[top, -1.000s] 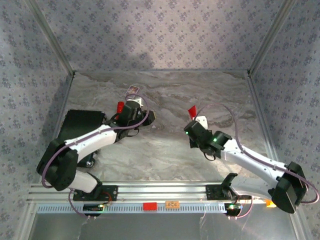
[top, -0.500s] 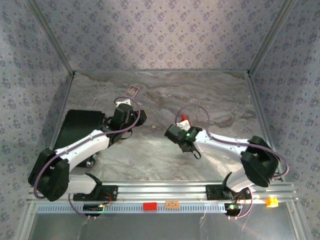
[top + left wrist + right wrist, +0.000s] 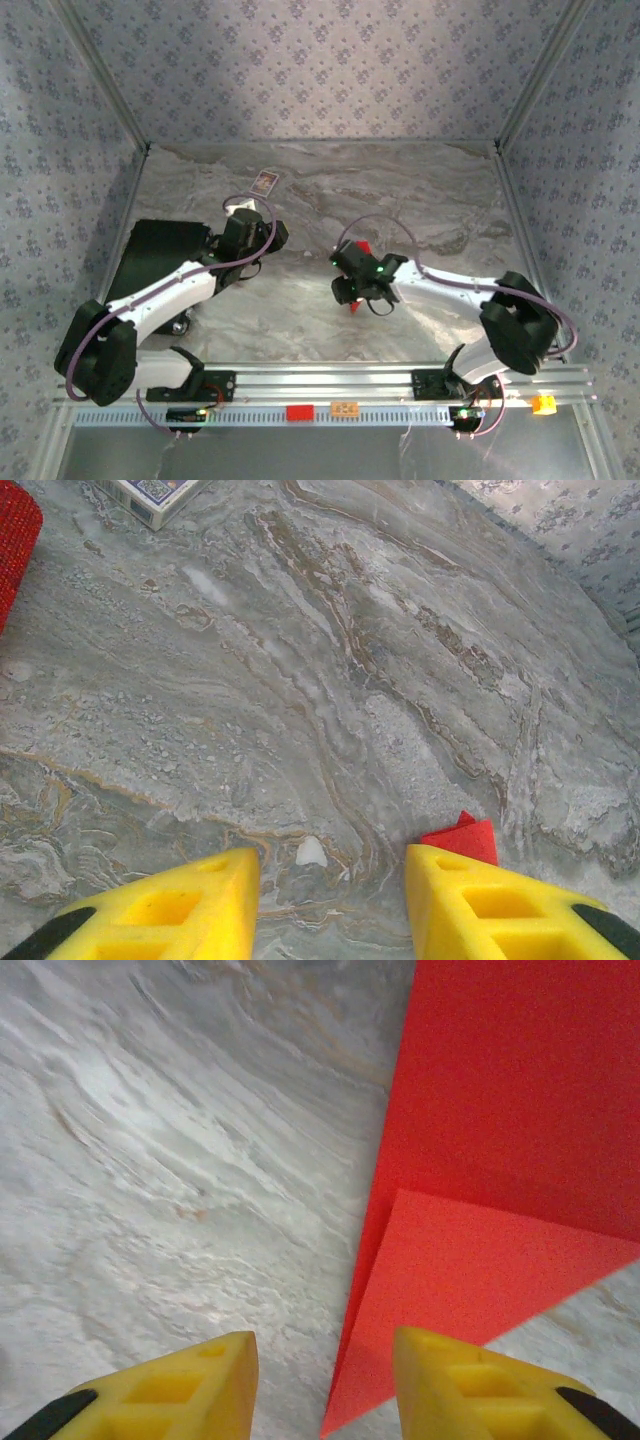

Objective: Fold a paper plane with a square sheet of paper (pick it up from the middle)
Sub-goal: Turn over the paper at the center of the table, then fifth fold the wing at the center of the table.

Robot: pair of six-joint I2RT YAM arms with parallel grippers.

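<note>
Two pincers are in view, both with yellow fingers standing apart and nothing clamped between them. In the right wrist view the right pincer [image 3: 322,1350] hovers low over the grey marbled stone worktop [image 3: 150,1160]. The thin bright red sheet of paper [image 3: 500,1160] lies flat there, filling the upper right of the frame. A triangular flap is folded over it, and its pointed lower corner reaches down into the gap between the fingers, close beside the one on the right side of the frame.

From the top camera the thin bright red sheet of paper [image 3: 362,248] sits just right of the frame's centre, mostly covered by the right arm's wrist, with red showing above and below it.

The left pincer [image 3: 328,865] is likewise partly open over bare worktop [image 3: 350,680]. A small printed card [image 3: 150,495] lies at the top left of that frame; in the top view the card [image 3: 265,181] is in the upper middle, left of centre, well apart from the paper.
</note>
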